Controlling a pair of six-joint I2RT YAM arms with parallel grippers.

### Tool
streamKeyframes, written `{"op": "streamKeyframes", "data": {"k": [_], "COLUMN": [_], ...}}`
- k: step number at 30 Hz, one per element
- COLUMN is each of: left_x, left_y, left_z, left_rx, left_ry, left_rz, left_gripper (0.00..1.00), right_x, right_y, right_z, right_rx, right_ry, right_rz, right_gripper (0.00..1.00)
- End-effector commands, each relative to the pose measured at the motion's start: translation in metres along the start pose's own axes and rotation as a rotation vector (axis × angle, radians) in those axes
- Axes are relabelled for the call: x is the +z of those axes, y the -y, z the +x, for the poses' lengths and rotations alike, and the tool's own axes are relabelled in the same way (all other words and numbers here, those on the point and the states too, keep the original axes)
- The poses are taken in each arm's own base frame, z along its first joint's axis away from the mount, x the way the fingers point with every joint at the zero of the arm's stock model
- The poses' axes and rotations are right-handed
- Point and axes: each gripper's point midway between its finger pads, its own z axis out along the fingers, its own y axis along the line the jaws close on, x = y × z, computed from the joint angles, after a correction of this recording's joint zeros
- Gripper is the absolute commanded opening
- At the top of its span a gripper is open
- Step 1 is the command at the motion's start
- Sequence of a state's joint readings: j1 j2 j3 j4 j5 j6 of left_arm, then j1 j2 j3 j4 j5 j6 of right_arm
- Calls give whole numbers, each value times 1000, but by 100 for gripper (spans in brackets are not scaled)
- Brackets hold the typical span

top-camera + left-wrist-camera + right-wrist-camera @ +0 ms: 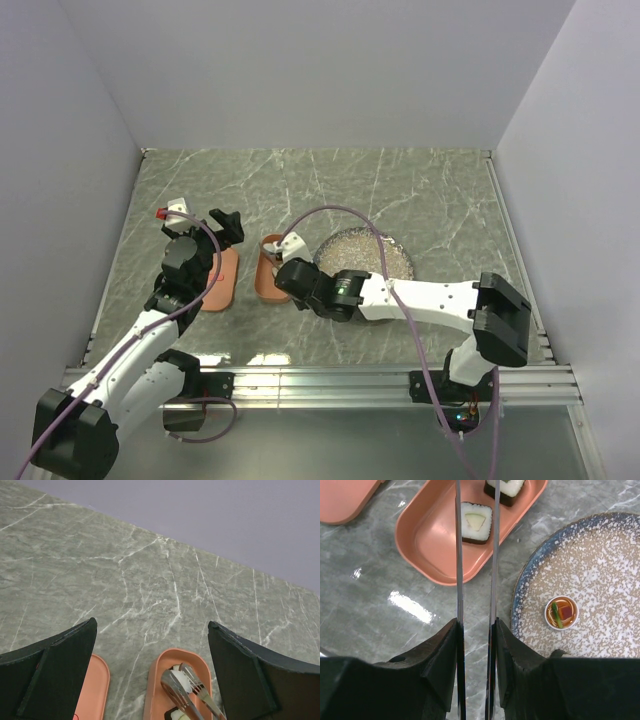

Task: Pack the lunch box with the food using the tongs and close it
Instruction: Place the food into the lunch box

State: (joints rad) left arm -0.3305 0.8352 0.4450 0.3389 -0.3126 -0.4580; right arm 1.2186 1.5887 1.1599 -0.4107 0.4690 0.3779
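The salmon-orange lunch box (268, 270) lies left of the plate, with its flat lid (220, 280) beside it on the left. My right gripper (476, 625) is shut on the tongs (458, 555), whose two thin arms reach out over the lunch box (425, 535). In the left wrist view the tongs' tips (175, 686) sit on either side of a white piece of food (186, 679) inside the lunch box (155, 680). Two dark-edged sushi pieces (476, 522) (504, 489) lie in the box. My left gripper (151, 623) hangs open above the table behind the lid (95, 690), holding nothing.
The round speckled plate (600, 570) stands right of the box and carries one small round white cup-like piece with a red centre (561, 613). Grey walls close in the marbled table (420, 190) on three sides. A metal rail (330, 380) runs along the near edge.
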Motion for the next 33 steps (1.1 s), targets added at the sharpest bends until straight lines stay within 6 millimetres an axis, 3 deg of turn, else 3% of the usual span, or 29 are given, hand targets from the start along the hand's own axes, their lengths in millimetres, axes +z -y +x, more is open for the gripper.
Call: {"op": "streamKeyframes", "data": {"k": [1,8,14,24,33], "left_x": [3,3,4,5,4], "left_y": [11,10,11,12,12], "left_z": [-24,-24,-23,-22,-24], "left_rx": [-29,-28,-29,-26,-28], "left_ry": [69,69,67,63,68], "left_rz": [26,26,27,30,32], "left_gripper": [99,99,99,99,100], "right_x": [-1,2,-3,-42,-59], "right_y": [-5,-5,0,27,58], "right_z": [-33,-34,-38,-50,-14], "right_rx": [35,29,39,101,172], "right_ry": [80,81,99,189,160], "right_rz": [-10,-15,0,45,113], "right_gripper": [39,59,60,60,59]}}
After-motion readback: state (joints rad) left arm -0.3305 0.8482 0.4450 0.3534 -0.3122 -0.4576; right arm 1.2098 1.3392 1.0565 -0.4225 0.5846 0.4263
